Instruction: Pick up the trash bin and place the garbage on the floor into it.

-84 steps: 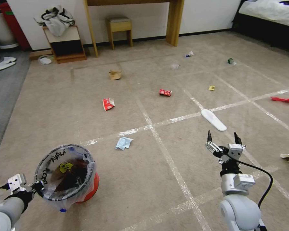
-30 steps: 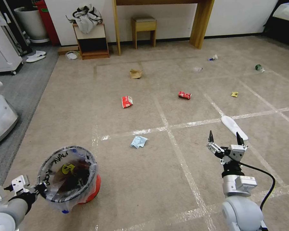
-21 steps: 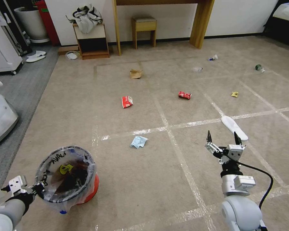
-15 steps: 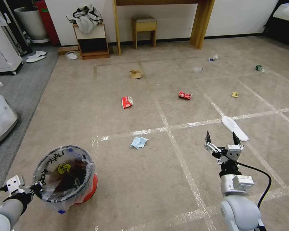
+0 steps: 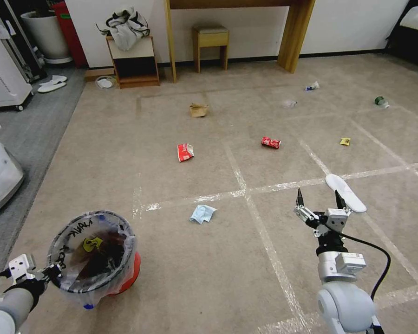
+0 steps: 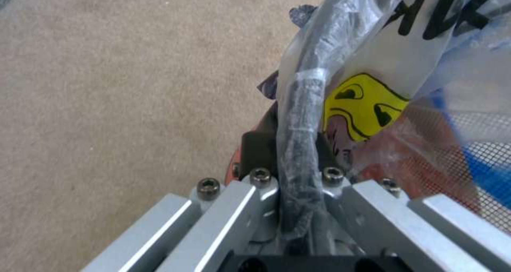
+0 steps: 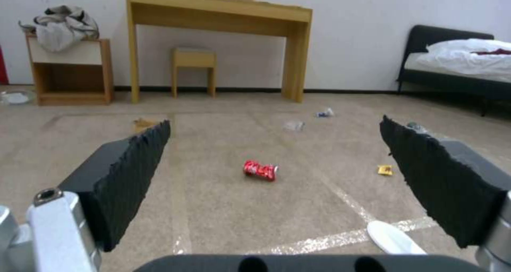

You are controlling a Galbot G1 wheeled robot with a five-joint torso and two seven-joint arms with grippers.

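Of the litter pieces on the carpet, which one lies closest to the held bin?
The crumpled light-blue face mask, just short of the tape line; the red wrapper, crushed red can and brown paper bag all lie farther out.

The room is bright, with even and soft light, and no lamp or window can be seen. Shadows are weak: a pale one lies under the small round red plastic bin with a clear bag (image 5: 97, 253). The shiny clear tape lines (image 5: 246, 190) on the beige short-pile carpet (image 5: 195, 278) give white glare. In the head view, straight lines bend near the edges. In the left wrist view, the near silver metal gripper parts (image 6: 298, 208) look soft and unsharp.
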